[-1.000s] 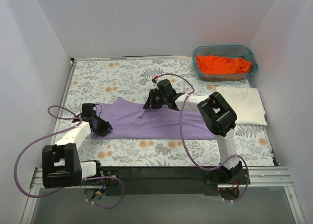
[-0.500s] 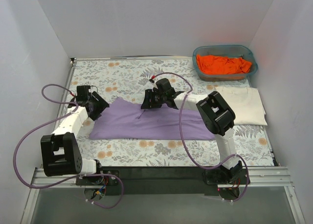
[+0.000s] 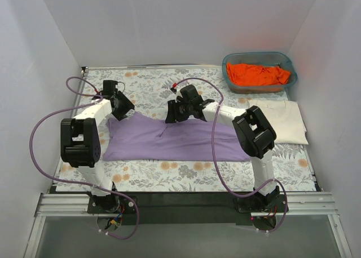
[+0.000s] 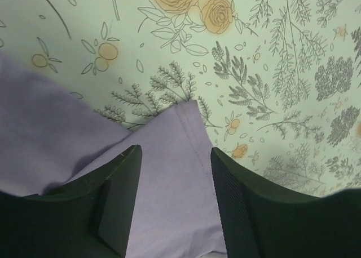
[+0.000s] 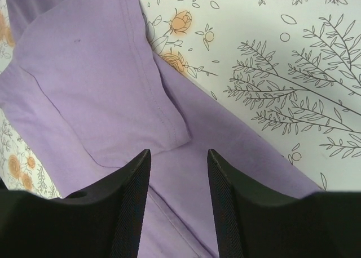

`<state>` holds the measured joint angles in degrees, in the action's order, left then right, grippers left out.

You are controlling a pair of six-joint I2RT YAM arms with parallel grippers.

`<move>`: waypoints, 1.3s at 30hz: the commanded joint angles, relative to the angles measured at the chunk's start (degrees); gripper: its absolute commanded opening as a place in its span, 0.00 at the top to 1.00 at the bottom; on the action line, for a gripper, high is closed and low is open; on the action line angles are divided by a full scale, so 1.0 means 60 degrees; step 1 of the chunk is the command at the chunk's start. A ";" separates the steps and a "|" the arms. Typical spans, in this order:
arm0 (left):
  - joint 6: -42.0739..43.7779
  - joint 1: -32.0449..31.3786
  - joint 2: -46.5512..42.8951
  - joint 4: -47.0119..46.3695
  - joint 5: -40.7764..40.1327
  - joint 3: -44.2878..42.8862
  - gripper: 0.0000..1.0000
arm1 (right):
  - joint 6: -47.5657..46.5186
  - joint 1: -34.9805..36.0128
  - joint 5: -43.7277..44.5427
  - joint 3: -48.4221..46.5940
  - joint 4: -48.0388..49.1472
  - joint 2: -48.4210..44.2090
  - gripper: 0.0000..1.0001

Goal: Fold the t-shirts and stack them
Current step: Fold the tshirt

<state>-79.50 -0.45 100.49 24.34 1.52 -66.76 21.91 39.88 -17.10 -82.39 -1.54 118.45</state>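
Note:
The lavender-purple t-shirt (image 3: 175, 141) lies spread across the middle of the floral tablecloth. My left gripper (image 3: 122, 107) is open above its far left corner; in the left wrist view a sleeve hem (image 4: 189, 135) lies between the fingers (image 4: 228, 196). My right gripper (image 3: 174, 112) is open over the shirt's far edge; in the right wrist view a folded sleeve (image 5: 107, 83) lies under it. The bright orange t-shirt (image 3: 258, 74) sits in the basket. The cream-white folded t-shirt (image 3: 280, 120) lies at the right.
The teal plastic basket (image 3: 231, 61) stands at the far right corner. The floral tablecloth (image 3: 146, 86) covers the table. White walls close in on the left, back and right. Purple cables loop from both arms.
My left arm swung from the shirt's near-left edge up to its far left corner. My right gripper stayed at the far edge. The shirt's left side looks flatter.

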 commanded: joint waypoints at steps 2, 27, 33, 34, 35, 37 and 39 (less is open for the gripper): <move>-0.1117 -0.0262 0.0520 0.0645 -0.0649 -0.1058 0.53 | -0.0253 -0.0025 -0.0211 -0.0565 -0.0168 0.0018 0.57; -0.1925 -0.0716 0.2764 0.1788 -0.1088 -0.2994 0.60 | -0.0034 0.0033 -0.0270 -0.0931 0.0080 0.0926 0.58; -0.1793 -0.0804 0.2866 0.2052 -0.1395 -0.2994 0.60 | 0.0288 0.0092 -0.0386 -0.0902 0.0520 0.1205 0.58; -0.1779 -0.0804 0.2924 0.2067 -0.1425 -0.2994 0.63 | 0.0303 0.0092 -0.0401 -0.0917 0.0549 0.1248 0.58; -0.1764 -0.0804 0.2925 0.2110 -0.1440 -0.2980 0.64 | 0.0318 0.0106 -0.0488 -0.0902 0.0608 0.1278 0.58; -0.1735 -0.0819 0.2939 0.2125 -0.1498 -0.2906 0.67 | 0.0405 0.0121 -0.0548 -0.0888 0.0652 0.1337 0.58; -0.1705 -0.0819 0.2984 0.2125 -0.1542 -0.2892 0.69 | 0.0449 0.0136 -0.0592 -0.0902 0.0711 0.1395 0.58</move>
<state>-90.17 -5.06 117.01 35.16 -5.50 -83.42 23.75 40.14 -19.49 -86.08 0.43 125.25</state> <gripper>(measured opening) 0.317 0.423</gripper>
